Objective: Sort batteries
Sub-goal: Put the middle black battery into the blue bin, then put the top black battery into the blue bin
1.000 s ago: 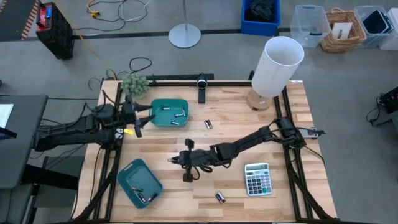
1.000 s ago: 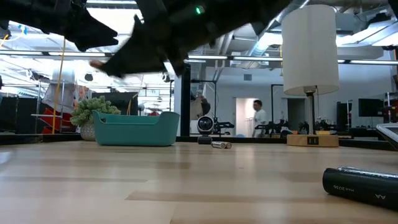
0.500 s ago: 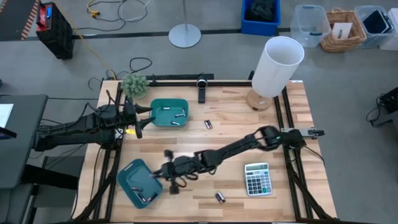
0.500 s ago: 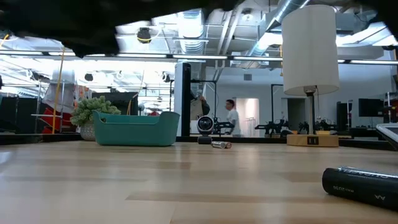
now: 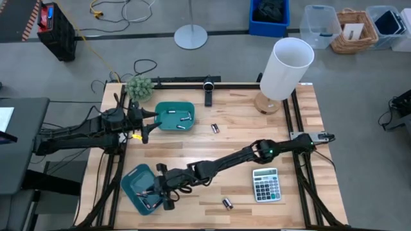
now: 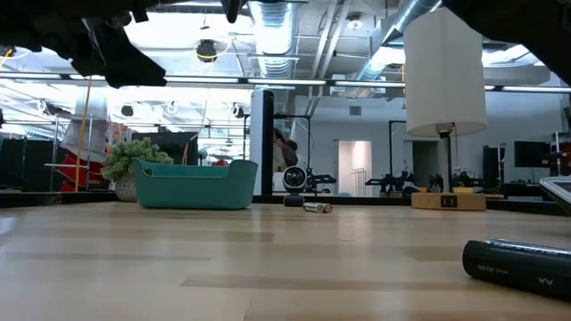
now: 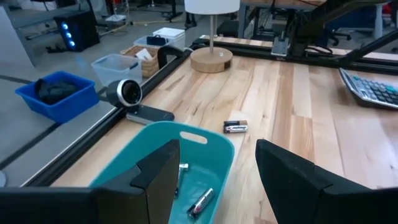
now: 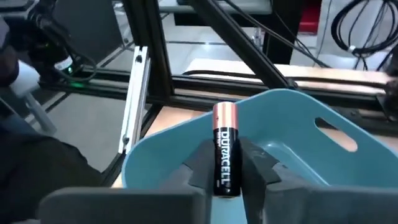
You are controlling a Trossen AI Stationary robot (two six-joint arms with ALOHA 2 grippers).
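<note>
The battery [image 8: 224, 152] is pinched in the right tool [image 8: 225, 168], copper end sticking out, right over the near tray [image 8: 311, 134]. I think it is held there so it can drop in with the others like it. From above, the right tool [image 5: 160, 190] hangs over that tray [image 5: 133, 181].

Two batteries lie on the surface [image 5: 237, 128] right of the tray, near the calculator [image 5: 266, 185]. Two more lie by the far tray [image 7: 214, 146], which holds more. Nothing blocks the drop.

The left tool [image 7: 214, 171] waits over the far tray, spread apart and empty.
</note>
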